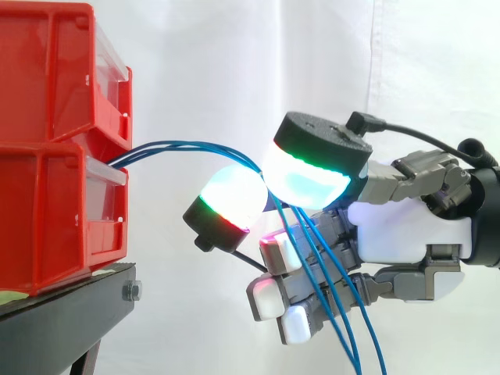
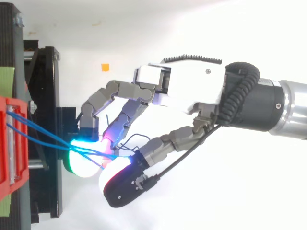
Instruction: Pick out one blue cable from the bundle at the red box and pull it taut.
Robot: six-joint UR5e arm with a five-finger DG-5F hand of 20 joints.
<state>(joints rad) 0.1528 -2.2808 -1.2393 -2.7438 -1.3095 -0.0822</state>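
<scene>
Thin blue cables [image 1: 180, 147] leave the gap between the stacked red bins [image 1: 47, 86] and arch rightward to my hand [image 1: 406, 226]. Two large glowing pads [image 1: 230, 199] close together on the bundle where it bends, pinching the strands between them. Below the pinch the blue cables hang down steeply across the curled lower fingers [image 1: 273, 301] and run out of the bottom edge. In the top view the blue cables [image 2: 43, 134] run from the red bin [image 2: 9, 143] and converge at the glowing pads [image 2: 86, 163], with the hand [image 2: 187, 86] reaching in from the right.
The red bins rest on a black stand [image 1: 62, 320] at the left. A white curtain fills the background. A small orange mark [image 2: 105, 67] lies on the white surface beyond the hand.
</scene>
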